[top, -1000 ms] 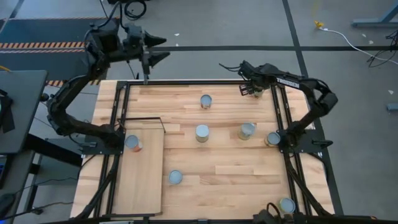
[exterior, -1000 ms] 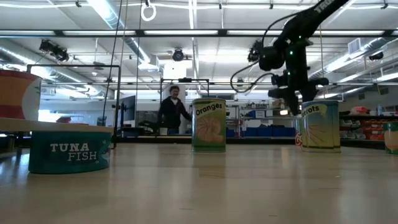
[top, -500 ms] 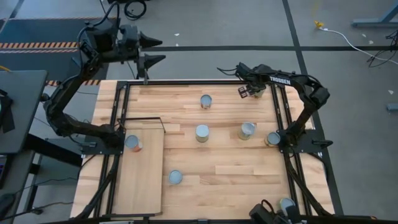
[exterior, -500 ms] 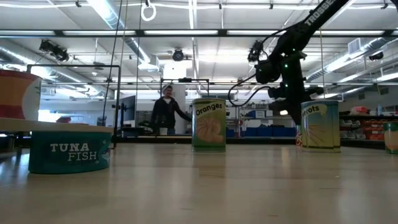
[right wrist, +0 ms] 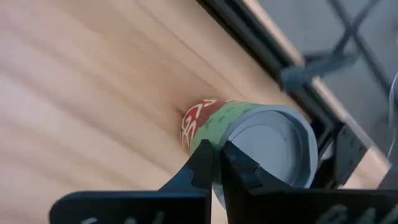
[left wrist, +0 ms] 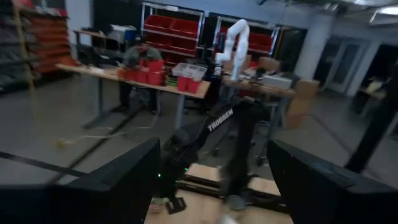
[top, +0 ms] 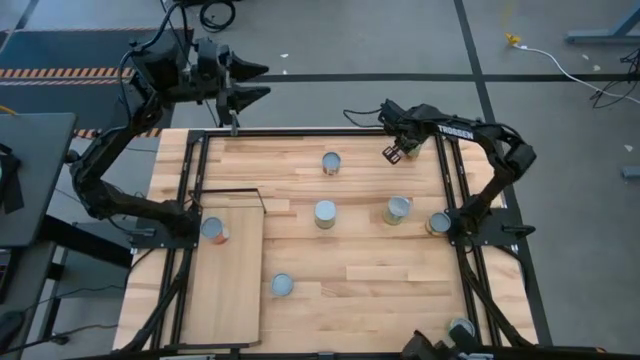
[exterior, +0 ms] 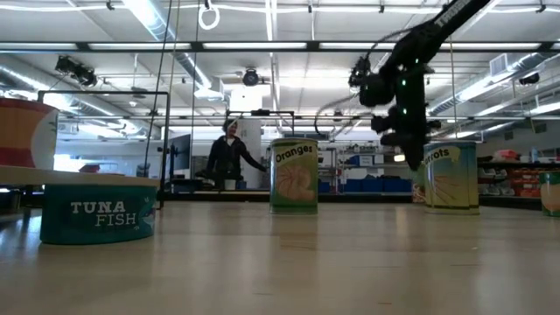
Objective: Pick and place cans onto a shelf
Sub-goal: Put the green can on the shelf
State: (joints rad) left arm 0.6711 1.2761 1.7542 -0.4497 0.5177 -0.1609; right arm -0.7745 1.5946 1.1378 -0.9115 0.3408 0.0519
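Over tabletop's (top: 360,280) far right corner: right pincer (top: 393,153) fingers together, holding nothing, above bare wood. Left pincer (top: 250,82) spread wide, empty, beyond far edge. 1 can (top: 212,229) upright on shelf (top: 225,290); 7 cans upright on tabletop, nearest (top: 397,209) just beyond right pincer.

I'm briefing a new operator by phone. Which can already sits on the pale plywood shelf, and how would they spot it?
Seen from above, find the pale plywood shelf lying on the left part of the planked table, with a thin black wire frame at its far end. The can stands near that framed end, by the shelf's left edge. It is the only one on the shelf; the nearest other can stands just off the shelf's right edge.
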